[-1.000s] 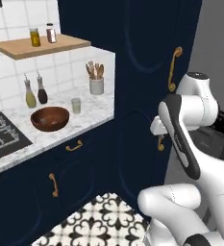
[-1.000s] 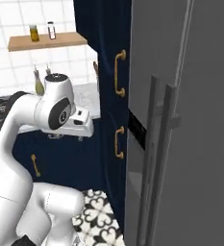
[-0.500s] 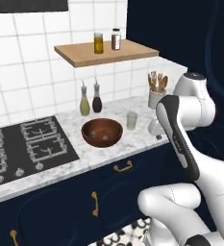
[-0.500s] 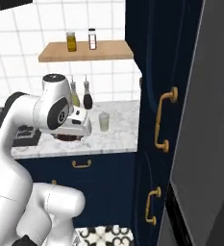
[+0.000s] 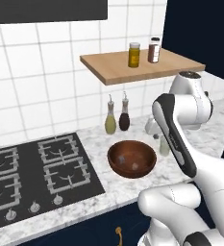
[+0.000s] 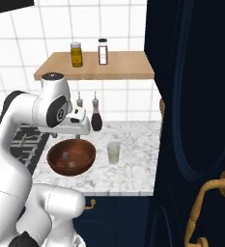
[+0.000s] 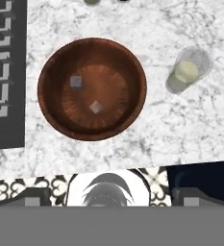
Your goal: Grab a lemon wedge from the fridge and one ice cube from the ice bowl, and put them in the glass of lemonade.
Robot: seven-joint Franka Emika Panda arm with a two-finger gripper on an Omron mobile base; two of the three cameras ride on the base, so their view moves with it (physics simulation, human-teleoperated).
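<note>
The ice bowl (image 7: pixel 50 111), dark-brown and glossy, sits on the marble counter with two pale ice cubes in it, one (image 7: pixel 76 81) nearer the stove and one (image 7: pixel 95 106) near the middle. Right of the bowl (image 5: pixel 129 172) (image 6: pixel 68 169) stands the glass of lemonade (image 7: pixel 186 72) (image 5: pixel 164 146) (image 6: pixel 114 152). My gripper (image 7: pixel 108 198) (image 6: pixel 78 136) (image 5: pixel 155 132) hangs open and empty well above the bowl, pointing down. The fridge and the lemon wedge are out of view.
A black gas stove (image 5: pixel 36 168) (image 7: pixel 5 72) lies left of the bowl. Two oil bottles (image 5: pixel 110 122) stand against the tiled wall under a wooden shelf (image 5: pixel 137 67) with two jars. A tall navy cabinet (image 6: pixel 196 120) with brass handles bounds the counter's right end.
The base has driven left, so both views slid from the fridge and navy cabinet to the counter, bringing the bowl and glass under the hand. The gripper stayed open.
</note>
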